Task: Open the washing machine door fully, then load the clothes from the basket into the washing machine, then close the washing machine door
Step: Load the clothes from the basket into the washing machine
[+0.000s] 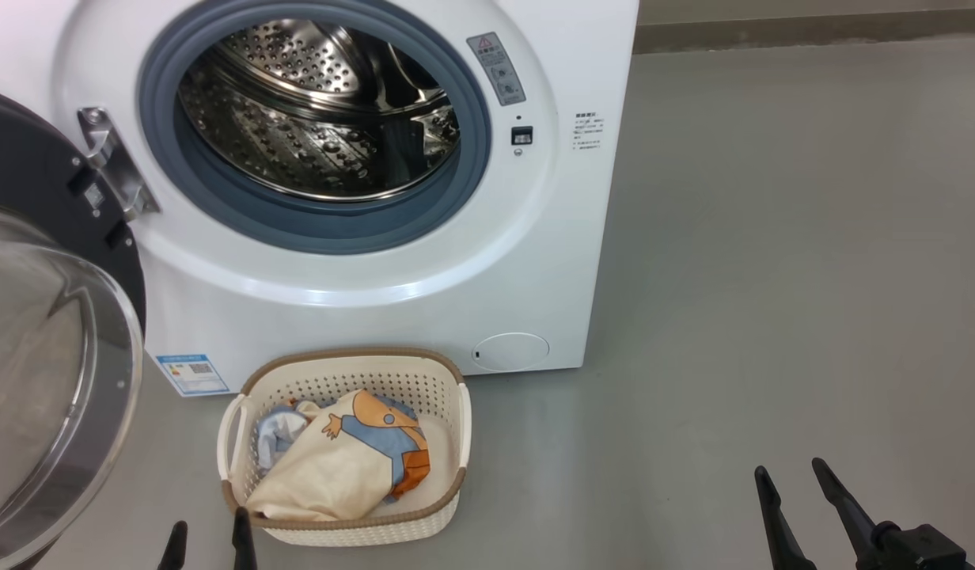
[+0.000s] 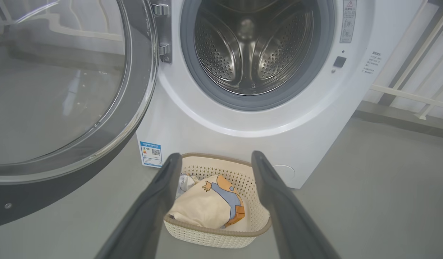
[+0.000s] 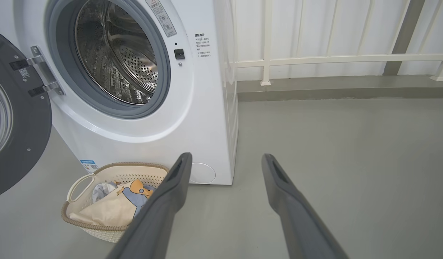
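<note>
Your left gripper (image 1: 209, 522) and right gripper (image 1: 791, 469) stand spread, holding nothing; the basket (image 1: 353, 354) of clothes (image 1: 337, 467) sits just ahead of the left fingertips (image 1: 240, 538).

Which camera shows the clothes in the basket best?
The head view: it looks down on the clothes, both garments unblocked. The left wrist view sees them at a flatter angle; in the right wrist view the right gripper hides part.

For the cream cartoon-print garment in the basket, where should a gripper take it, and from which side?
Probably the raised hump of the cream garment, near its middle, taken from above across the fold. It lies heaped on top of the light blue garment, and the basket walls close off every sideways approach. The left gripper is nearer.
</note>
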